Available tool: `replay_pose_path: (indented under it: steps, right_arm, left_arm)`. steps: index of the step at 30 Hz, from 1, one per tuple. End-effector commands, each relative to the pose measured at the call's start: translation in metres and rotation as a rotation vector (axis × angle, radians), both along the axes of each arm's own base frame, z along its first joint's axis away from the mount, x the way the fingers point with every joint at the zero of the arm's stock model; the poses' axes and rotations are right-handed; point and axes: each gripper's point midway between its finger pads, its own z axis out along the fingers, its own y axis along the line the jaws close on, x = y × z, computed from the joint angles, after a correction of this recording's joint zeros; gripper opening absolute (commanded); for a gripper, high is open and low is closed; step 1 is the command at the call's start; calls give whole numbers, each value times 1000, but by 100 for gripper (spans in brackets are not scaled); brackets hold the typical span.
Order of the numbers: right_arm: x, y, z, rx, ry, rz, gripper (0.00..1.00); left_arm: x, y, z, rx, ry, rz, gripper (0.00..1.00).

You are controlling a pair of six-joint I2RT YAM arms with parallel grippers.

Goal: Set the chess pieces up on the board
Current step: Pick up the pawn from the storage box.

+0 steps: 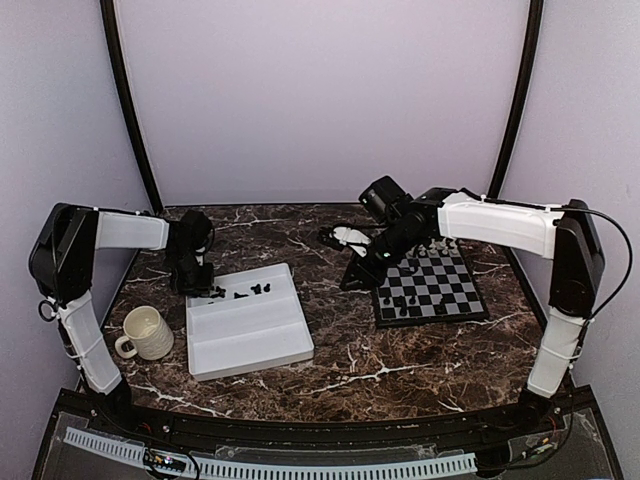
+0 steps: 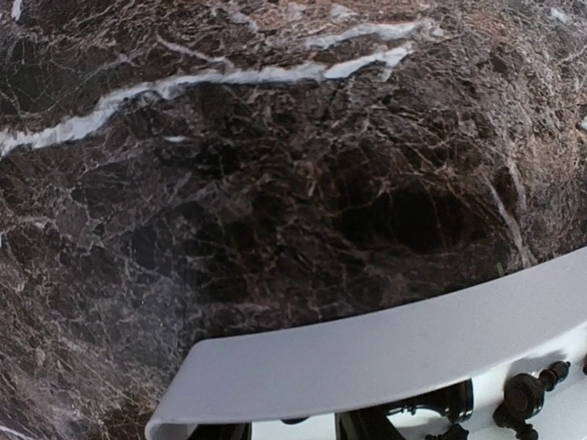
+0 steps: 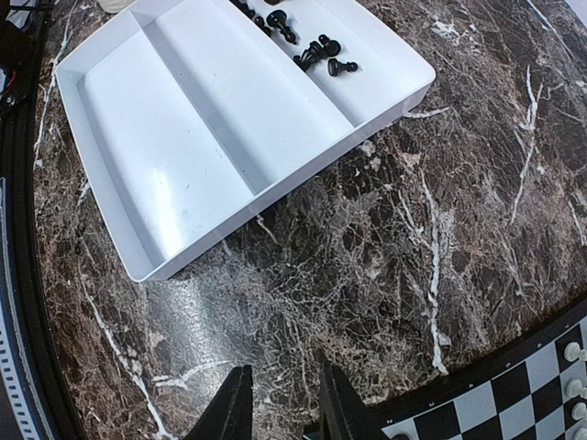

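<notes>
The board (image 1: 445,280), black and silver checks, lies at the right. Tiny white chess pieces (image 1: 440,244) stand along its far rows and black ones (image 1: 405,303) near its front. Its corner (image 3: 514,403) with white pieces (image 3: 573,353) shows in the right wrist view. Several black pieces (image 1: 240,293) lie in the far compartment of a white tray (image 1: 250,345); they also show in the right wrist view (image 3: 321,50) and the left wrist view (image 2: 527,396). My right gripper (image 1: 352,278) (image 3: 282,371) is open and empty over bare marble left of the board. My left gripper (image 1: 195,285) (image 2: 293,426) sits at the tray's far left corner, jaws apart just inside the rim (image 2: 385,353).
A cream mug (image 1: 145,333) stands left of the tray. The tray (image 3: 229,119) has three long compartments; the two nearer ones hold nothing. The table (image 1: 380,350) is dark marble with a black front edge. Purple walls close in the back and sides.
</notes>
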Motion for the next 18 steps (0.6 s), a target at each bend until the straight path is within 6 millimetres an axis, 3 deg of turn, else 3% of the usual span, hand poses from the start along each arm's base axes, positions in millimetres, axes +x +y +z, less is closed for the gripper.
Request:
replay_pose_path:
  steps: [1,6,11,18]
  right_arm:
    - [-1,8,10,36,-25,21,27]
    - [-3,9,6,36,-12,25,27]
    - [-3,8,8,38,-17,24,27]
    - [-1,4,11,30,-37,15,26]
  left_arm:
    - [10,0,-3,-34,-14,31,31]
    - [6,0,-11,-35,11,27,24]
    - [4,1,-5,-26,10,20,16]
    - [-1,-8,43,-37,-76,-101,11]
